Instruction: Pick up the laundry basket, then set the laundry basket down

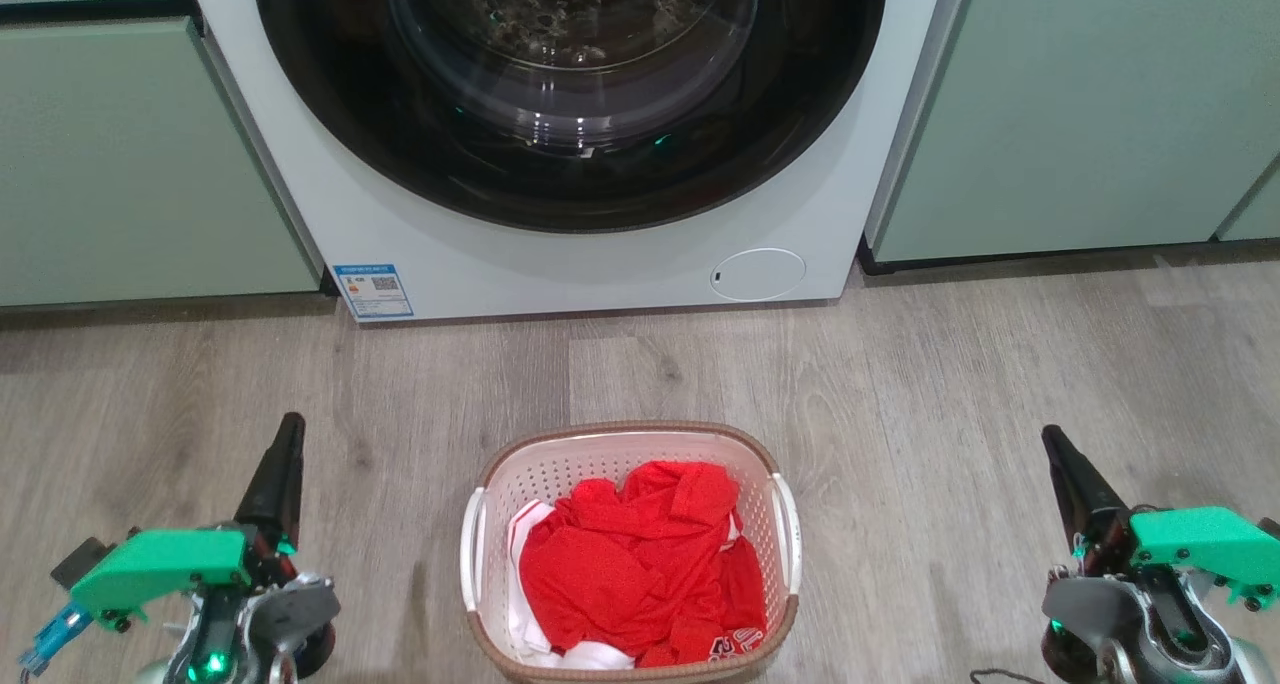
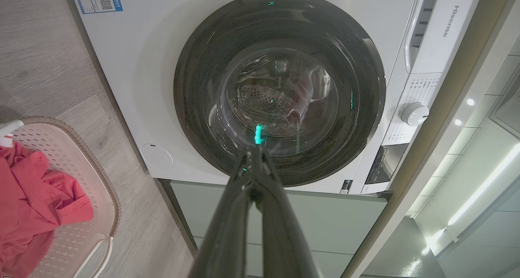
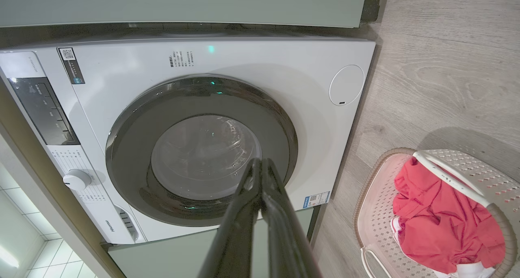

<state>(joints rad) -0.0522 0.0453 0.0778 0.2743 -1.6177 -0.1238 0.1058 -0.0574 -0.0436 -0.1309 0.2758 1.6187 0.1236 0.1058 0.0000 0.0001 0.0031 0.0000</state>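
The laundry basket [image 1: 560, 464], cream-white and perforated with a brown woven-look rim and white side handles, stands on the wooden floor in front of the washer, holding red and white clothes. The basket [image 2: 85, 196] lies at the lower left of the left wrist view, and the basket [image 3: 479, 172] sits at the lower right of the right wrist view. My left gripper [image 1: 290, 424] is shut and empty, well to the basket's left. My right gripper [image 1: 1050, 436] is shut and empty, well to its right. Fingertips meet in both wrist views: left gripper [image 2: 254, 150], right gripper [image 3: 260, 161].
A white front-loading washer [image 1: 620, 264] with a dark round closed door stands behind the basket. Pale green cabinet fronts [image 1: 1080, 114] flank it on both sides. Bare wooden floor [image 1: 900, 384] lies between the washer and the basket and on both sides of the basket.
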